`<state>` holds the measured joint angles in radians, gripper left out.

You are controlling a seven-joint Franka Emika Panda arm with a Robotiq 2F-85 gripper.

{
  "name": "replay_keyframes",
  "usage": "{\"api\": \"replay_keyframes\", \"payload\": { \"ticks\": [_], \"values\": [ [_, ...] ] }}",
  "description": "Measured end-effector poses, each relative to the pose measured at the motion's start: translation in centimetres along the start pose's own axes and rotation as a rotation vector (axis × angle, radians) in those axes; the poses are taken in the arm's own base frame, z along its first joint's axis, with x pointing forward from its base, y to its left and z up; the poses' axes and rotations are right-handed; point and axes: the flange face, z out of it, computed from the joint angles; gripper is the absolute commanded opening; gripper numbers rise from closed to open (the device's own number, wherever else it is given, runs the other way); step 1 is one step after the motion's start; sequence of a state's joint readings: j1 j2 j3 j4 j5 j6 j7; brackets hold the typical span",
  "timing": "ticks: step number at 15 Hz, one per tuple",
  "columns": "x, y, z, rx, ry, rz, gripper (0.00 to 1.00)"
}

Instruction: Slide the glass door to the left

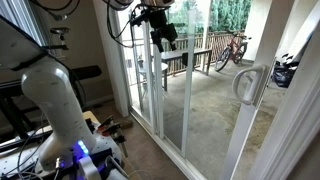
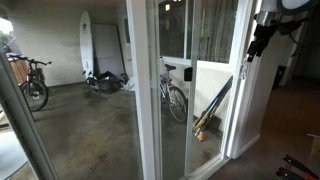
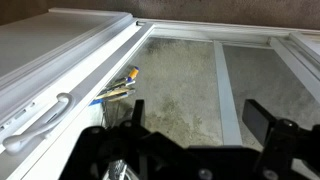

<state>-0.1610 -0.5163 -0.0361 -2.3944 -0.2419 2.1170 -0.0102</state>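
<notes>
The glass door [image 1: 205,105] is a tall clear panel in a white frame. Its white loop handle [image 1: 245,84] sits on the upright near the camera. In the wrist view the handle [image 3: 34,122] lies at the lower left on the white frame [image 3: 70,70]. My gripper [image 1: 160,32] is high up, close to the glass and well away from the handle. It also shows in an exterior view [image 2: 257,42] at the top right. In the wrist view the gripper [image 3: 200,118] is open and empty, with glass and patio floor between its fingers.
Outside are a bicycle [image 1: 230,48], a wooden bench [image 1: 185,55], one more bicycle [image 2: 35,82] [image 2: 173,95], a surfboard [image 2: 87,45] and long-handled tools [image 2: 212,110] leaning by the frame. The robot base [image 1: 60,110] and an exercise bench [image 1: 75,73] stand indoors.
</notes>
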Motion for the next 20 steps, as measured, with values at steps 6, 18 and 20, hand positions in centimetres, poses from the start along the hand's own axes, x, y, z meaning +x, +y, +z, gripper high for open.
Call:
{"api": "replay_keyframes", "payload": {
  "ticks": [6,18,20],
  "values": [
    [0.0,0.0,0.0,0.003,0.0,-0.001,1.0],
    [-1.8,7.0,3.3,0.067,-0.031,0.01,1.0],
    [-2.8,10.5,4.9,0.117,-0.026,0.004,1.0]
  ]
}}
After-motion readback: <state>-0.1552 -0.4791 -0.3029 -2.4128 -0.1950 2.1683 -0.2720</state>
